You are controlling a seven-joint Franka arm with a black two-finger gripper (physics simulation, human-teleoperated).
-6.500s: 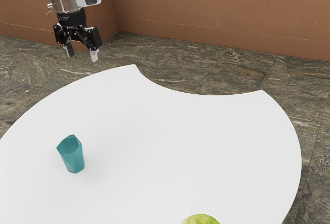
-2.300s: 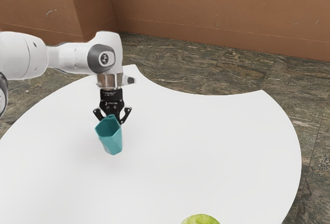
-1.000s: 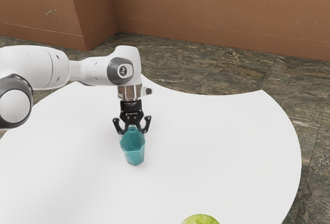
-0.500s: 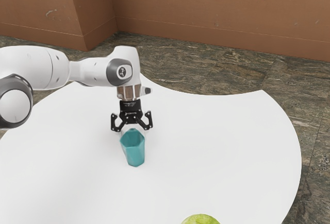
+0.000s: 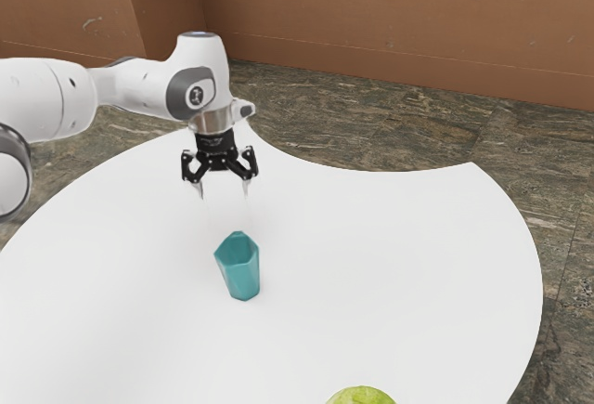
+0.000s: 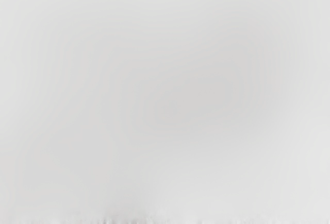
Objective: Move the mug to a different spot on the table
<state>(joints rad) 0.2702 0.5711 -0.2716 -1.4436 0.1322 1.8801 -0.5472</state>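
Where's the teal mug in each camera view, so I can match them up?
Exterior view: the mug stands upright on the white table, below the open gripper and apart from it.
Wrist view: white table surface beneath the hand.
Shared landmark: the white table.

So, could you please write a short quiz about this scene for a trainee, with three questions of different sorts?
1. True or false: the gripper is open and clear of the teal mug.
2. The mug: A) stands upright on the white table; B) lies on its side; C) is on the floor.
3. Fill in the colour: the round thing at the table's near edge is ____.

Key: 1 true; 2 A; 3 green.
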